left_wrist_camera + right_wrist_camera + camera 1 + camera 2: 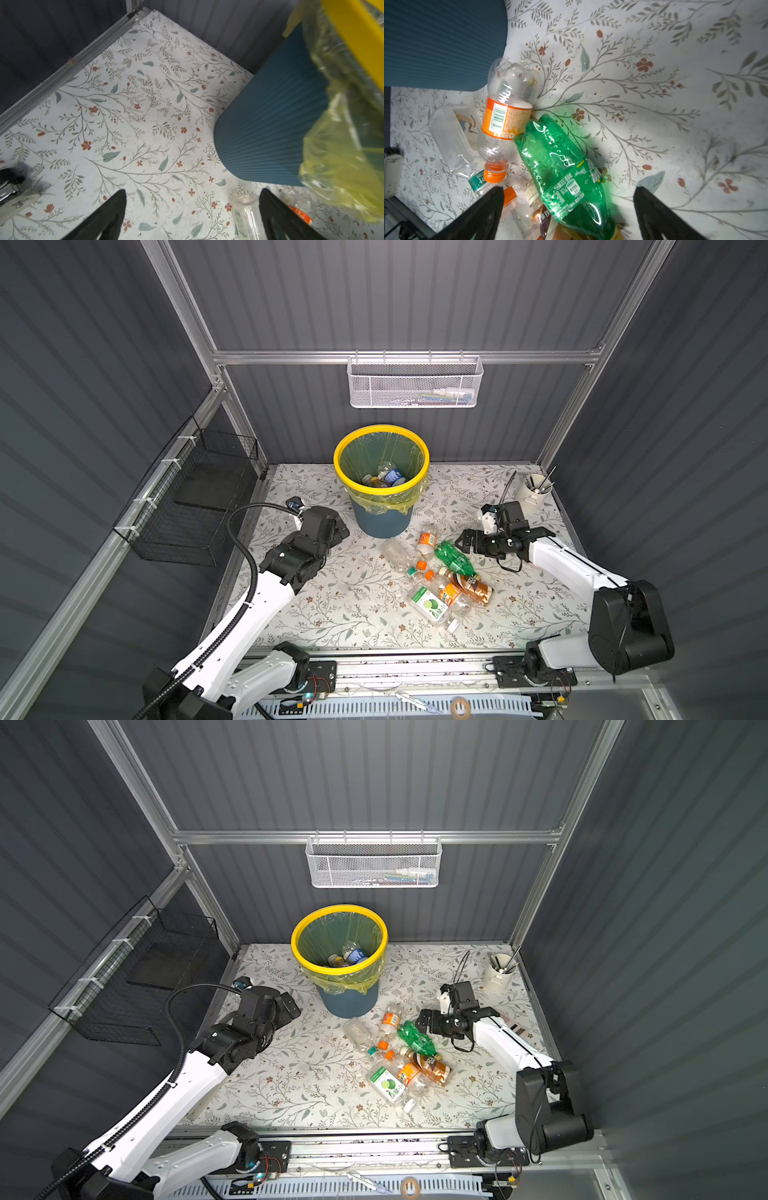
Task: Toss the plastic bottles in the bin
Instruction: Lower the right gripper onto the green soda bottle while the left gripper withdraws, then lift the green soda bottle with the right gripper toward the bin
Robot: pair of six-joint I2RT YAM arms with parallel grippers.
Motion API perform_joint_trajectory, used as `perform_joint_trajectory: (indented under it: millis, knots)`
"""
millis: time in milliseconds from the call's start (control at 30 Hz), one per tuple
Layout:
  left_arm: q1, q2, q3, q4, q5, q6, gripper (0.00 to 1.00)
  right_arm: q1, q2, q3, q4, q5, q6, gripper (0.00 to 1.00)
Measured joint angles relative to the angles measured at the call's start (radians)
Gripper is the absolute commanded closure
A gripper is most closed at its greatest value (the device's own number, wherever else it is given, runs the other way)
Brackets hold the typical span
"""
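Right hand [460, 542], open and empty, hovers just beside the green bottle [453, 556], whose long axis slants toward the table's [332, 614] front edge; the open left hand [340, 531] is farther, beside the bin [382, 524].

Dark grey ribbed walls [395, 294] close me in on three sides, braced by an aluminium frame [291, 357]; a white mesh basket [415, 385] hangs from the back rail, above the far edge of my bench [332, 614]; a black wire basket [187, 510] is tied to the rail beyond the left edge; the bench's pale covering shows leafy sprigs and small red flowers, brightly lit; the walls lie dimmer.
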Motion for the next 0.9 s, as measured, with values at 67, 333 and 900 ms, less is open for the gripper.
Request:
perform_joint_trajectory:
  millis: [67, 333, 900]
  knots:
    - [0.044, 0.002, -0.035, 0.001, 0.038, -0.025, 0.01, 0.020, 0.023, 0.016, -0.023, 0.013, -0.032, 0.01]
    - [0.102, 0.003, -0.164, 0.032, 0.131, -0.103, 0.00, 0.104, 0.120, 0.075, -0.108, 0.065, -0.148, 0.01]
    - [0.102, 0.045, -0.187, 0.085, 0.181, -0.130, 0.01, 0.132, 0.307, 0.179, -0.207, 0.293, -0.183, 0.20]
